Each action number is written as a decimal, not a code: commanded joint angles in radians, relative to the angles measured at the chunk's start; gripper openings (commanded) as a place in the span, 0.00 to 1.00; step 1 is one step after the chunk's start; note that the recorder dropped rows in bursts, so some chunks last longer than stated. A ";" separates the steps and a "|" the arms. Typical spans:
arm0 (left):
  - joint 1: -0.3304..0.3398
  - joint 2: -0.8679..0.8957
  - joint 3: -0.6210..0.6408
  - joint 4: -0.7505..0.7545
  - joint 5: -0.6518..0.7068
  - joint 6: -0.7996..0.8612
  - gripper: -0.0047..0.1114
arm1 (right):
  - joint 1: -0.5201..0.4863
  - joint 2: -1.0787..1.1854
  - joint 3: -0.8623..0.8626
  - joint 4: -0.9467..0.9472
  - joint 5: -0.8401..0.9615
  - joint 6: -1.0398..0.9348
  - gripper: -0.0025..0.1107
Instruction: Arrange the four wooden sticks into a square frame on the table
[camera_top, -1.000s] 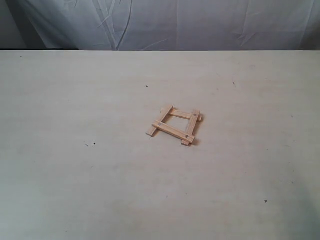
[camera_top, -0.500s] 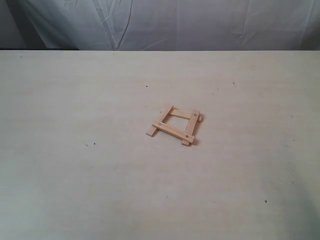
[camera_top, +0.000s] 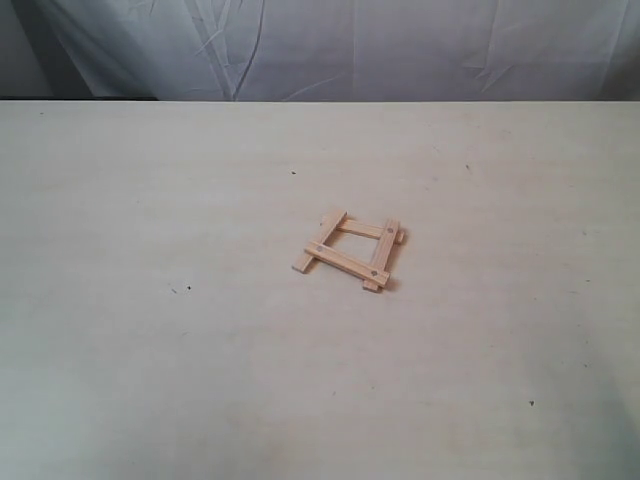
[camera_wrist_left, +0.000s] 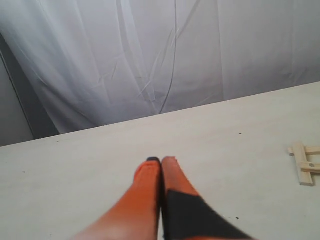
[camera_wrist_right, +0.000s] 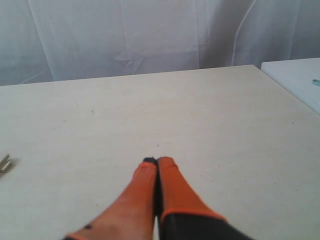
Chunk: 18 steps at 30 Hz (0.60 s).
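Left wrist view: frame (camera_wrist_left: 303, 167), gripper (camera_wrist_left: 161, 160) apart

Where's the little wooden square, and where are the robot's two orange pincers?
square frame (camera_top: 347, 262), exterior view, middle of its nearest stick.
left gripper (camera_wrist_left: 161, 160), left wrist view, where the closed orange fingertips meet.
right gripper (camera_wrist_right: 157, 160), right wrist view, where the closed orange fingertips meet.

The left gripper (camera_wrist_left: 161, 160) is holding its two orange fingers (camera_wrist_left: 146, 187) pressed flat together, tips touching, with nothing between them. The right gripper (camera_wrist_right: 157, 160) is doing likewise, its orange fingers (camera_wrist_right: 141, 192) lying flush against each other.
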 joint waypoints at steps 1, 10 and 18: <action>0.002 -0.006 0.019 0.047 -0.006 -0.001 0.04 | -0.007 -0.006 0.002 0.001 -0.003 -0.008 0.02; 0.002 -0.006 0.019 0.133 0.080 -0.198 0.04 | -0.007 -0.006 0.002 0.001 -0.003 -0.008 0.02; 0.002 -0.006 0.019 0.207 0.080 -0.345 0.04 | -0.007 -0.006 0.002 0.001 -0.003 -0.008 0.02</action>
